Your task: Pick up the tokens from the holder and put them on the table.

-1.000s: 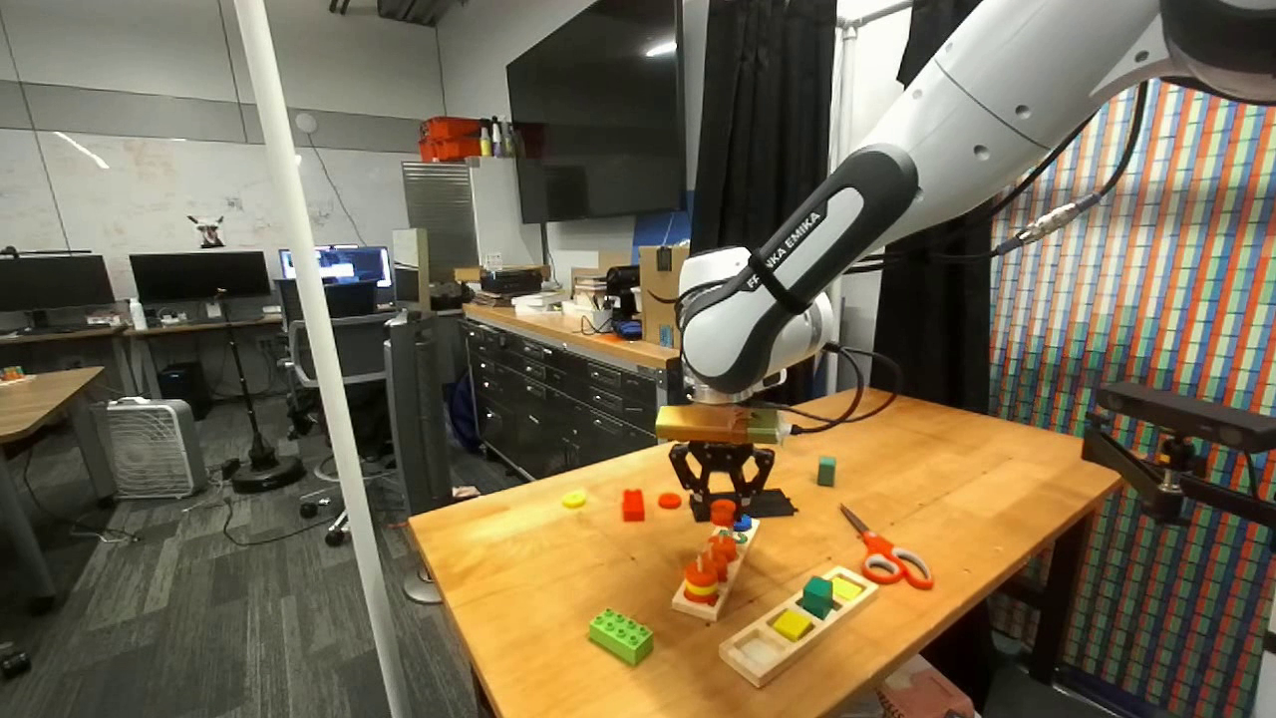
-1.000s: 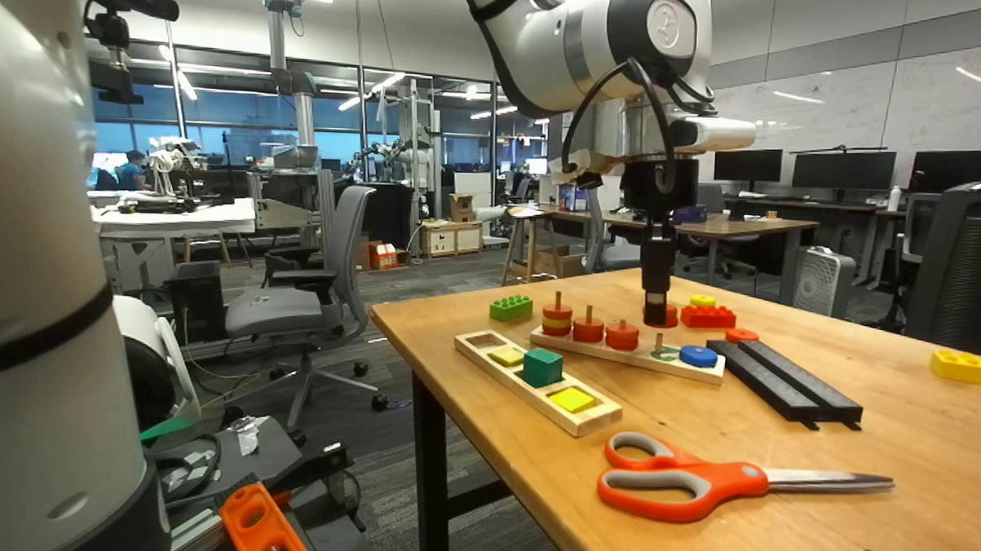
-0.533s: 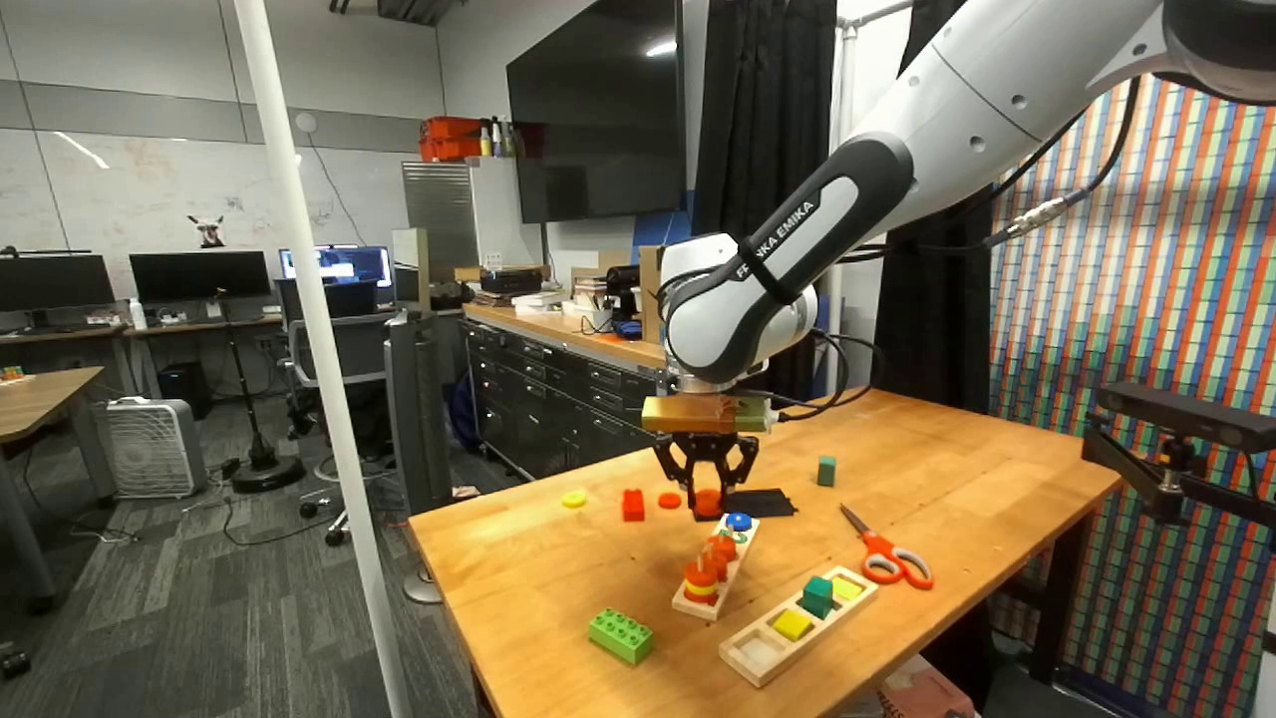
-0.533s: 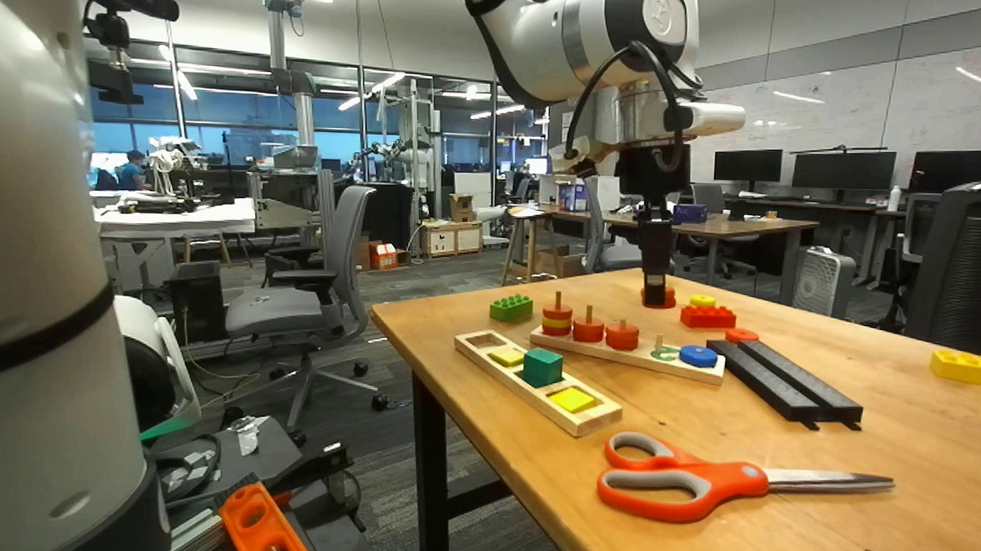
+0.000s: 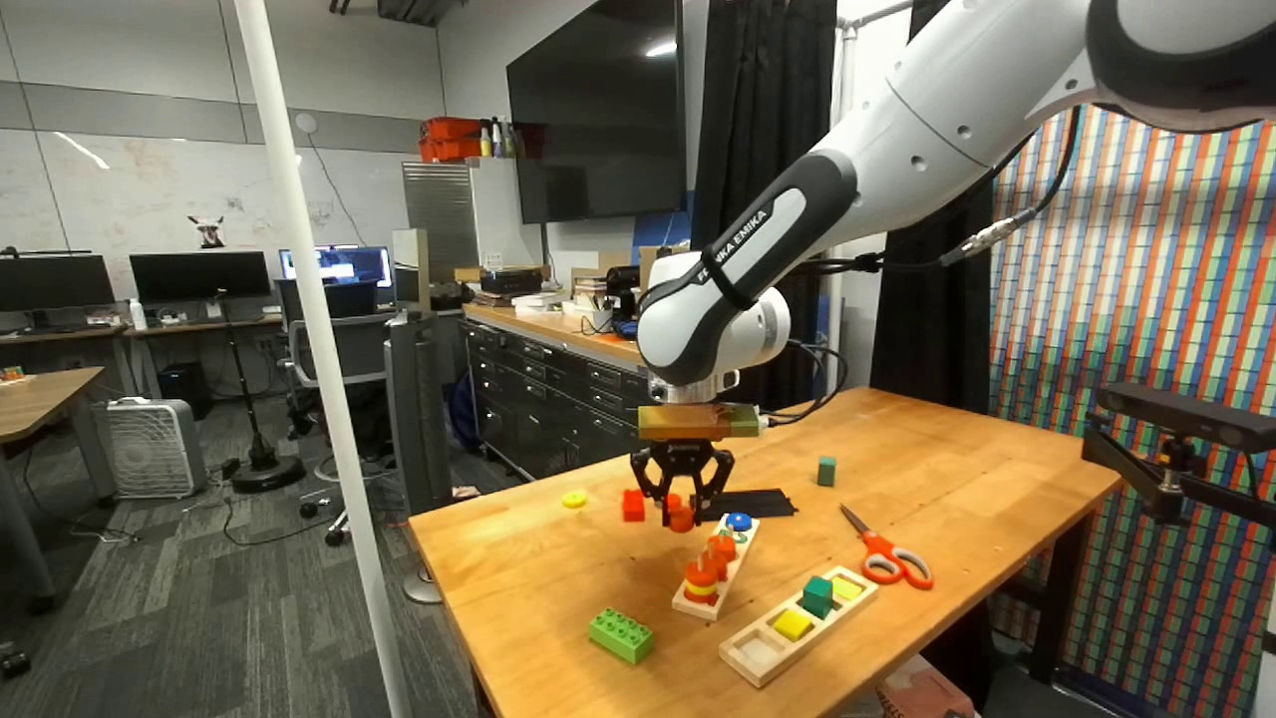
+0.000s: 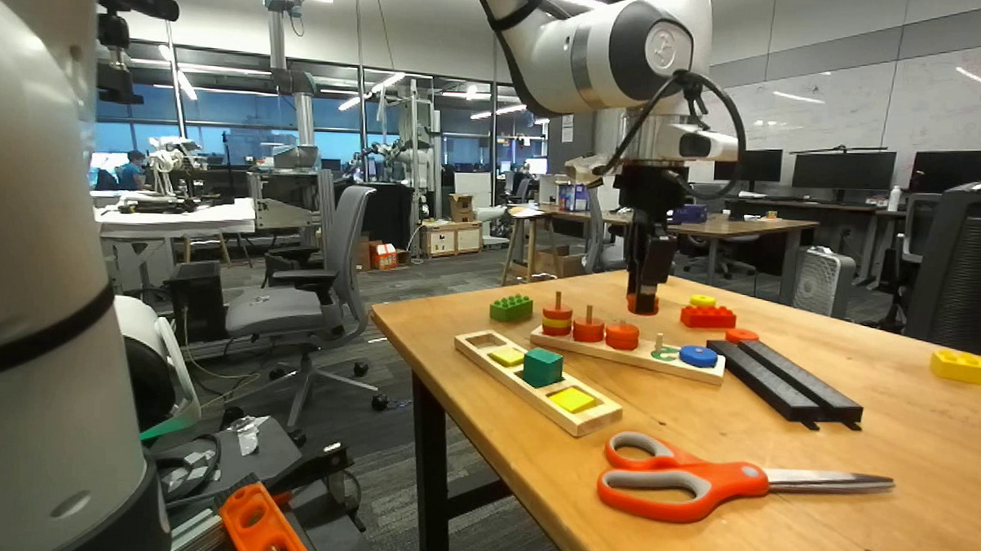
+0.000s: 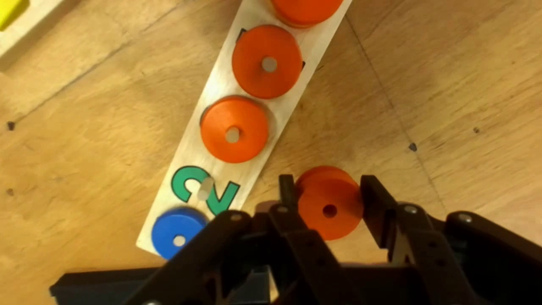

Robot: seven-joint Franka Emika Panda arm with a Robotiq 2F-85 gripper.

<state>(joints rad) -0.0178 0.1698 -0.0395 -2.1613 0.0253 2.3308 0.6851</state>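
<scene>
The wooden peg holder (image 5: 731,571) shows in both exterior views and the wrist view (image 7: 237,171). Red tokens (image 7: 233,146) sit on three of its pegs; the far stack (image 6: 557,312) has a yellow layer. A blue token (image 7: 171,233) sits at the end. The peg over the green "2" is bare. My gripper (image 7: 327,190) is shut on a red token (image 7: 330,226), with a second red rim visible beneath it. It holds them beside the holder, just over the table; the exact gap is unclear. In an exterior view the gripper (image 6: 643,301) shows edge-on.
Loose on the table are a yellow disc (image 5: 573,500), a red disc (image 6: 741,336), a red brick (image 6: 708,316) and a green brick (image 5: 621,636). Black bars (image 6: 784,382), scissors (image 6: 695,482) and a wooden tray (image 6: 591,422) with blocks lie nearby.
My gripper has carried the red token away from above the blue end of the holder to the table area beside it. The holder and other objects have not moved.
</scene>
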